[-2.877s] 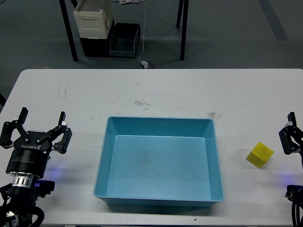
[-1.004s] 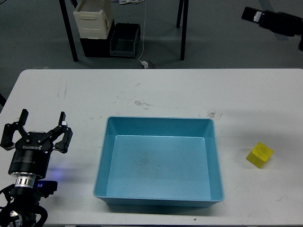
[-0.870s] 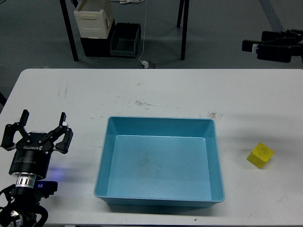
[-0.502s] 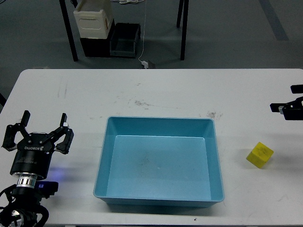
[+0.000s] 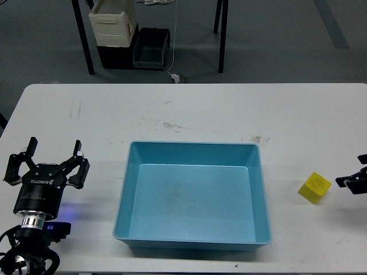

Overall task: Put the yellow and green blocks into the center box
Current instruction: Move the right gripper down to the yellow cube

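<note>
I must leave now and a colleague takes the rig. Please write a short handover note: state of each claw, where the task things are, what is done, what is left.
Left claw: open, empty, over the table's left side.
Right claw: only its tip shows at the right edge, beside the yellow block; open or shut cannot be told.
Yellow block: on the table, right of the blue box, not gripped.
Green block: not in view.
Done: nothing; the box is empty.
Left: put the yellow block in the box, then find and place the green one.

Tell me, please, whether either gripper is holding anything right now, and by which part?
Nothing is held. The left gripper is open and empty; the right gripper sits beside the yellow block, apart from it.
</note>
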`<action>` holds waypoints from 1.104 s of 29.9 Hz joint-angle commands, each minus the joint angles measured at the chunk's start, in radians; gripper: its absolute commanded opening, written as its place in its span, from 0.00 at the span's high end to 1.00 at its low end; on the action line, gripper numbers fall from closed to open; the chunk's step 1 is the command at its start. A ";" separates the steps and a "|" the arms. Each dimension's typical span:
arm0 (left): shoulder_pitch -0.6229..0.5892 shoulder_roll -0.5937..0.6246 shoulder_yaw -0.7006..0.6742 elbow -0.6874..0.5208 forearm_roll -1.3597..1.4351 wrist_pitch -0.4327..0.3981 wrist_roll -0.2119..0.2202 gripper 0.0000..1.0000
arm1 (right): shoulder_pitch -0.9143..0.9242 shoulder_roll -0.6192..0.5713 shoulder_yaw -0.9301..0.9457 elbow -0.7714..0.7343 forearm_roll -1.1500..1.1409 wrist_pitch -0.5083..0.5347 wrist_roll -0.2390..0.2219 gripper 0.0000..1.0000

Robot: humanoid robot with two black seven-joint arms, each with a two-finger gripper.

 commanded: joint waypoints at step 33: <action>0.000 -0.015 0.000 0.014 -0.001 -0.008 0.000 0.00 | -0.001 0.292 -0.133 -0.206 -0.001 0.005 0.000 0.01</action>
